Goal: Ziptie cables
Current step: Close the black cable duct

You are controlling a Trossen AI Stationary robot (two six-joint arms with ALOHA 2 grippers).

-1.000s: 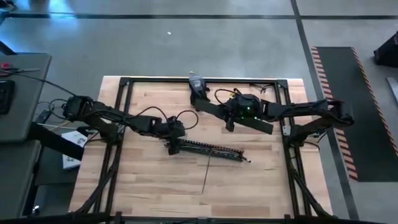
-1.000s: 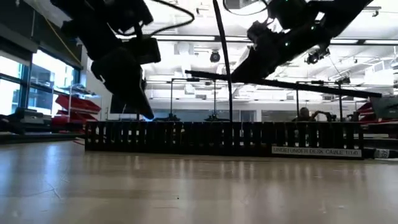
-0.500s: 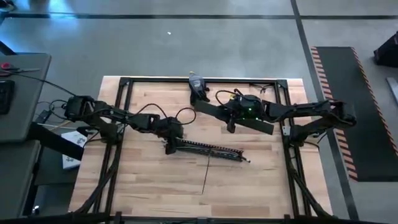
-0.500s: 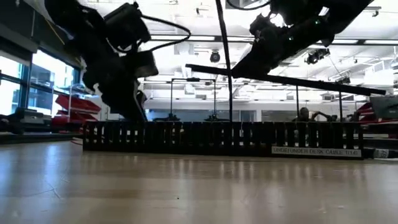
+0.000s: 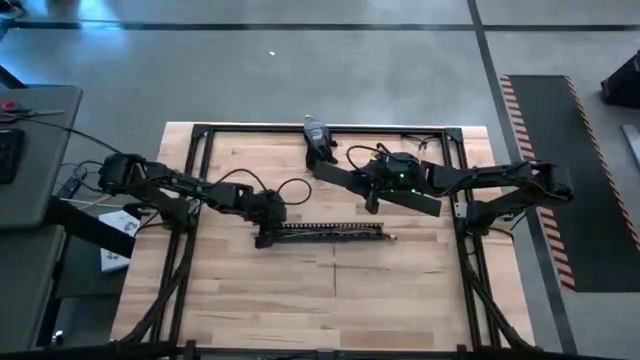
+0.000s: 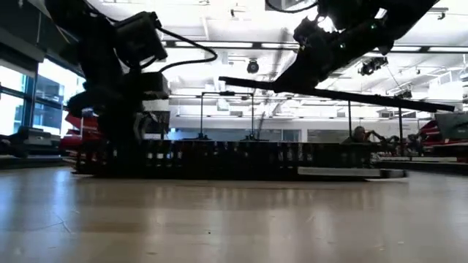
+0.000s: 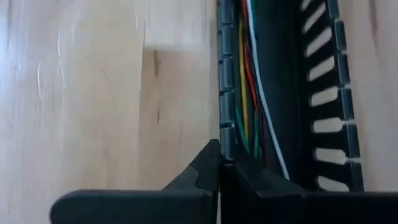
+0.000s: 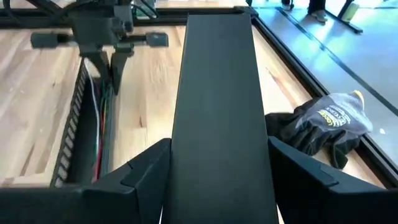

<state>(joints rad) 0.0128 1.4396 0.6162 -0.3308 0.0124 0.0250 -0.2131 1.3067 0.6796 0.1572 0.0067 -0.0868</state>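
Note:
The cables (image 7: 249, 93), thin white, red, yellow and green wires, lie along the inside of a long black comb-edged duct (image 5: 335, 232) on the wooden table. My left gripper (image 5: 265, 236) is down at the duct's left end, shut on its wall. My right gripper (image 5: 374, 192) hovers above the table's far middle, shut on a flat black lid strip (image 8: 217, 93). In the low view this strip (image 6: 329, 95) hangs slanted, well above the duct (image 6: 219, 157). My left gripper pinches the duct's comb-edged side wall (image 7: 225, 140) between its two fingers, at the duct's left end. The fingers come from above, pointing down. The duct rests flat on the table. My right gripper holds the lid strip across its width, near mid-length, one finger (image 8: 149, 168) on each long edge (image 8: 180, 155). The strip is lifted clear of the table and sticks out on both sides of the fingers.
A dark work glove (image 8: 323, 127) lies at the table's far edge (image 5: 318, 132). A black metal frame (image 5: 200, 150) runs around the tabletop. Bare wood stretches in front of the duct toward the near edge.
My left gripper has come down and toward the near left onto the duct's left end. The duct has turned on the table: its right end has swung toward the far edge, so it now lies parallel to the table's long edges.

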